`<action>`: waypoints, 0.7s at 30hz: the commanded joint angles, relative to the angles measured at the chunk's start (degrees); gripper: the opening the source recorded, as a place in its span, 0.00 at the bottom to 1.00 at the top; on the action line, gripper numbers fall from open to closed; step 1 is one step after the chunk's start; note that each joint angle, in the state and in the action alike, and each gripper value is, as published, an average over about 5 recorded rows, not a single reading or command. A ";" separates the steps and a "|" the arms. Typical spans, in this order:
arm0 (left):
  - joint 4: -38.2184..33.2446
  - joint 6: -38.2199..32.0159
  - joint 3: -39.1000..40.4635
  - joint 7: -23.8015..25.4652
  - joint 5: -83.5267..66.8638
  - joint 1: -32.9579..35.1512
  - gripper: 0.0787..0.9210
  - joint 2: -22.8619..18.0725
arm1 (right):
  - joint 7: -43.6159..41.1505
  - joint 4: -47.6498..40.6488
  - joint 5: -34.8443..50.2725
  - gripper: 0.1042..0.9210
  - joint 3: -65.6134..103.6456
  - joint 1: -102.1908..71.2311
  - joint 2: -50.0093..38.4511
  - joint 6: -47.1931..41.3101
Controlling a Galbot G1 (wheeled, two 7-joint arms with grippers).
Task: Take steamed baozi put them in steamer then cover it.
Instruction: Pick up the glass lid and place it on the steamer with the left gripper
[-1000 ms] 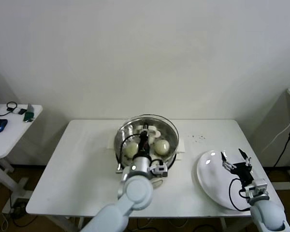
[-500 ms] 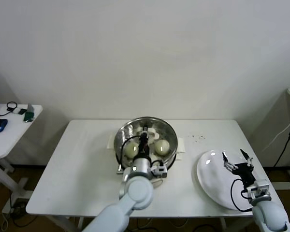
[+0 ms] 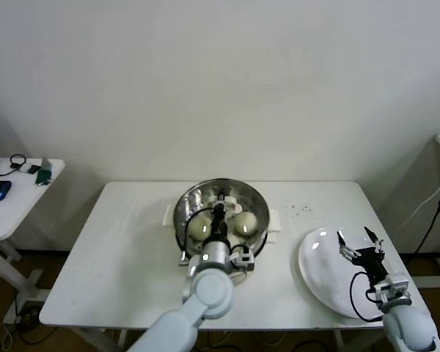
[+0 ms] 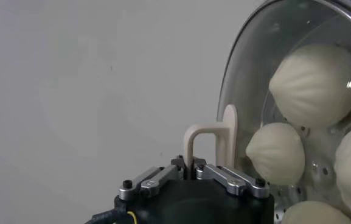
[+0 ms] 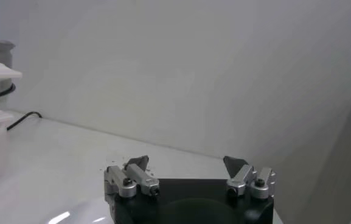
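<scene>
The steamer is a shiny steel pot on a white base at the table's middle. Several off-white baozi lie inside it on the perforated tray. In the left wrist view they show through the glass. My left gripper is shut on the cream handle of a clear glass lid, which sits over the pot. My right gripper is open and empty above the white plate; it also shows in the right wrist view.
The white plate lies at the table's right front corner. A black cable runs from my left gripper. A small side table with a mouse and headphones stands to the far left. Dark specks dot the table.
The glass lid has come down with my left gripper and now sits closer over the pot. My right gripper has stayed nearly still above the plate.
</scene>
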 commanded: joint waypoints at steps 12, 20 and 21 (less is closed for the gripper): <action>0.09 0.76 -0.46 -0.96 -0.44 0.48 0.08 -0.21 | -0.57 0.02 -0.34 0.88 0.47 -0.14 0.38 0.19; -4.15 1.70 -0.80 -0.66 -3.40 0.73 0.26 1.44 | -2.07 0.23 1.17 0.88 1.65 -0.31 0.42 -2.39; -4.85 1.87 -0.89 -0.55 -3.95 0.77 0.29 1.76 | -2.16 0.35 1.57 0.88 1.83 -0.34 0.42 -3.01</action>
